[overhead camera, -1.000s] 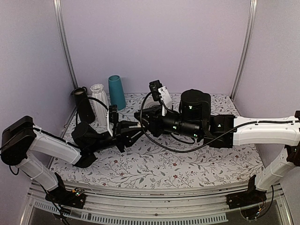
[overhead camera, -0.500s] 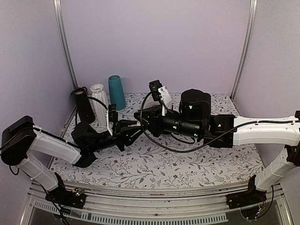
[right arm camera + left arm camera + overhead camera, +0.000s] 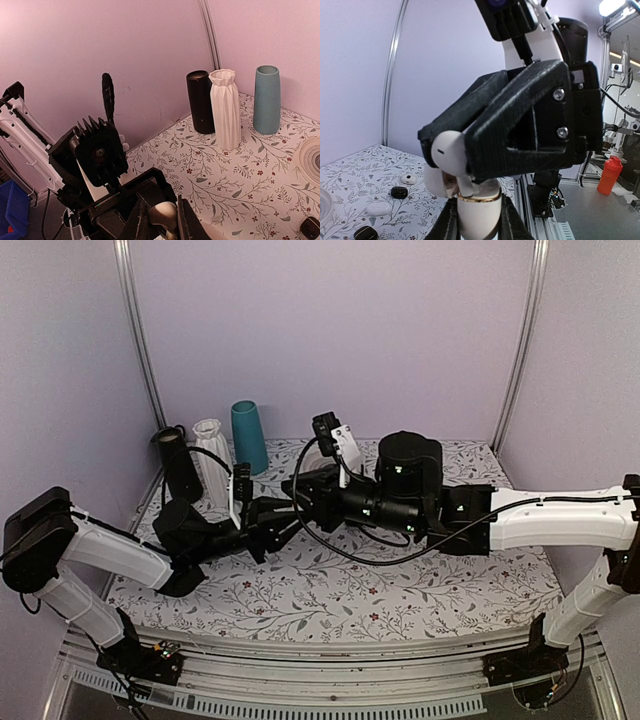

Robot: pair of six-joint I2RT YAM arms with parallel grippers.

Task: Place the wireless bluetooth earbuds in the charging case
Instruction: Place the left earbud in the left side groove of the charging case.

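Counter (image 3: 330, 590), covered in a floral print of leaves and small red blossoms. Far left corner, upright in a row: black vase (image 3: 180, 465), ribbed white vase (image 3: 211, 445), teal vase (image 3: 248, 437). Elsewhere on the surface, lying apart: white pod (image 3: 379, 208), white round piece (image 3: 409, 178), two small black pieces (image 3: 399, 192).

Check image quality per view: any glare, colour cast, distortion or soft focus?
Top external: even violet light, frame pole bowed by the lens. Left wrist: lamp flares at upper right; earbud and charging case readable. Right wrist: pinkish cast, white vase crisp, the close earbud soft.
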